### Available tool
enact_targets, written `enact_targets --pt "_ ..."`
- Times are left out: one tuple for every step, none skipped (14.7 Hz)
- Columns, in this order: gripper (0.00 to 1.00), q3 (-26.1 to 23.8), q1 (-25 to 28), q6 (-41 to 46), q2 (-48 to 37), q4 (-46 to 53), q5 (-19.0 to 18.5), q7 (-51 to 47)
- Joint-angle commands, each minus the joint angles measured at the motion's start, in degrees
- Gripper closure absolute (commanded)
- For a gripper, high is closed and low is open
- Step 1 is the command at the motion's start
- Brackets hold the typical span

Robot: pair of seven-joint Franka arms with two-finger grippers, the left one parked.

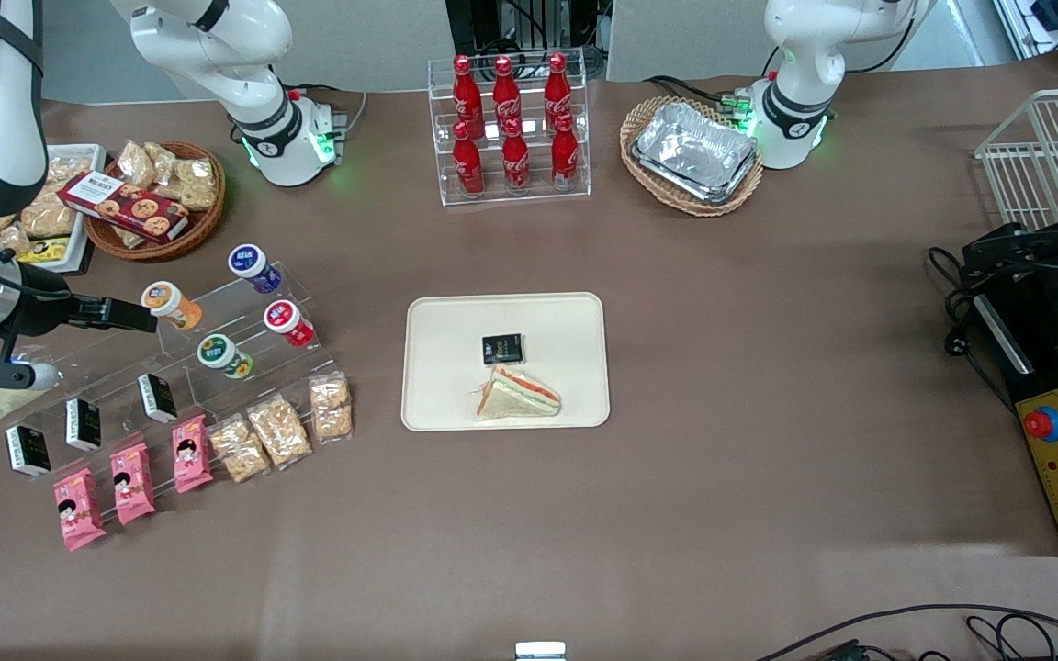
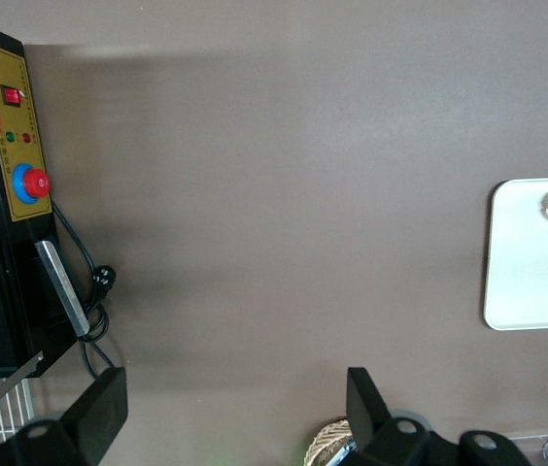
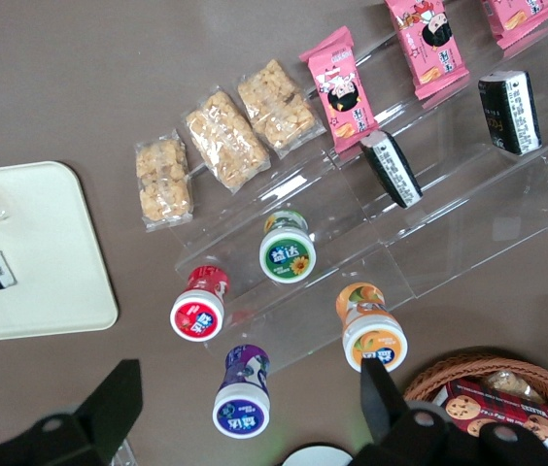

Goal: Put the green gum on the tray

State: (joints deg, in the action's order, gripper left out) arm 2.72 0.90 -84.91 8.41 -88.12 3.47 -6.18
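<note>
A: How far along is this one looking?

B: Barely begun, I'd say. The green gum [image 1: 223, 355] is sitting upright on the clear stepped stand [image 1: 244, 321], with the red-lidded bottle [image 1: 288, 322] just beside it and the orange-lidded bottle [image 1: 171, 305] farther from the front camera. Nothing is touching it.

A: And the gripper [image 3: 245, 413]?

B: It is hanging above the stand with its fingers spread wide and holding nothing. In the right wrist view the green gum [image 3: 288, 254] is showing between the two fingers [image 3: 109, 403], though the gripper looks well above it, as far as I can judge from that angle.

A: So what is left?

B: Everything: coming down, closing on the bottle, carrying it over, setting it down.

A: What is the tray [image 1: 437, 404] holding?

B: A wrapped sandwich [image 1: 518, 394] nearest the front camera and a small black packet [image 1: 502, 349] just past it. Plenty of bare surface is remaining around both.

A: Other containers?

B: Farther off, a wicker basket [image 1: 690, 197] is holding foil trays [image 1: 696, 150], and another basket [image 1: 157, 243] is holding snack bags and a cookie box [image 1: 125, 206].
</note>
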Motion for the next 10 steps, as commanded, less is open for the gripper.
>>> enact_targets --pt "0.0 -0.1 -0.2 1.8 -2.1 -0.1 0.0 0.7" --pt "0.0 -0.1 -0.1 2.5 -2.3 -0.3 0.0 0.7" --pt "0.0 -0.1 -0.1 2.0 -2.8 -1.4 0.0 0.7" --pt "0.0 -0.1 -0.2 1.5 -3.6 -2.9 0.1 0.7" --pt "0.0 -0.1 -0.1 0.5 -4.3 -4.5 0.1 0.6" --pt "0.0 -0.2 0.1 -1.1 -5.1 -6.5 0.1 0.6" --pt "0.0 -0.2 0.2 -3.1 -5.7 -8.5 0.2 0.6" --pt "0.0 -0.3 0.3 -5.1 -6.3 -10.6 0.2 0.6" --pt "0.0 -0.3 0.3 -6.9 -7.0 -12.4 0.2 0.6" --pt "0.0 -0.3 0.3 -8.4 -7.5 -14.3 0.2 0.6"
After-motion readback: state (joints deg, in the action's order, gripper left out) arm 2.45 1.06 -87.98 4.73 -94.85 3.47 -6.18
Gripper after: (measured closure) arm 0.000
